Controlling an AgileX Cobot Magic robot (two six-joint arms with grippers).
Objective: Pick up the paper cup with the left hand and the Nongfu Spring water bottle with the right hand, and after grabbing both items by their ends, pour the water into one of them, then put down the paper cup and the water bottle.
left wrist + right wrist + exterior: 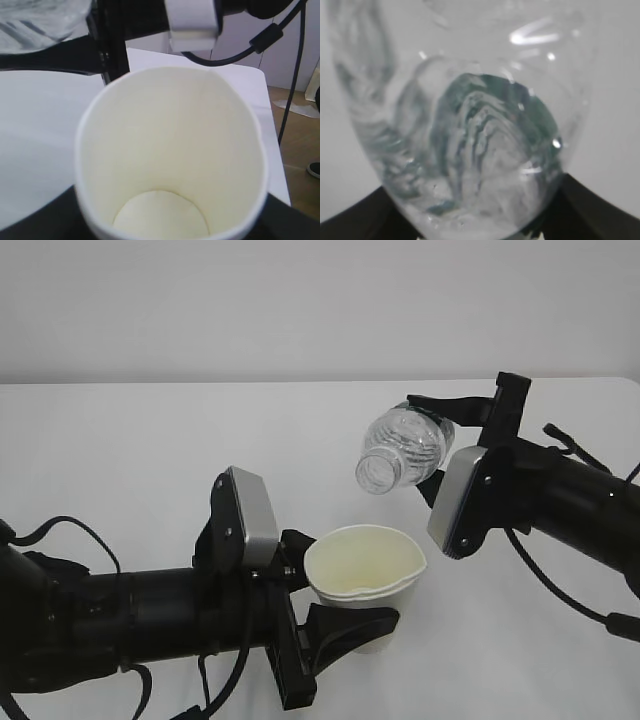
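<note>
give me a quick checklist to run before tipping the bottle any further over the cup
1. Left gripper clamped on the paper cup: ok.
2. Right gripper clamped on the water bottle near its base: ok.
3. Bottle uncapped, mouth tilted down toward the cup: ok.
4. Mouth directly above the cup opening: cannot tell; in the exterior view it sits high, near the far rim.
5. Cup upright with an open mouth: ok, though the rim looks squeezed out of round.
6. Water already in the cup: cannot tell; the left wrist view shows a plain pale bottom.
</note>
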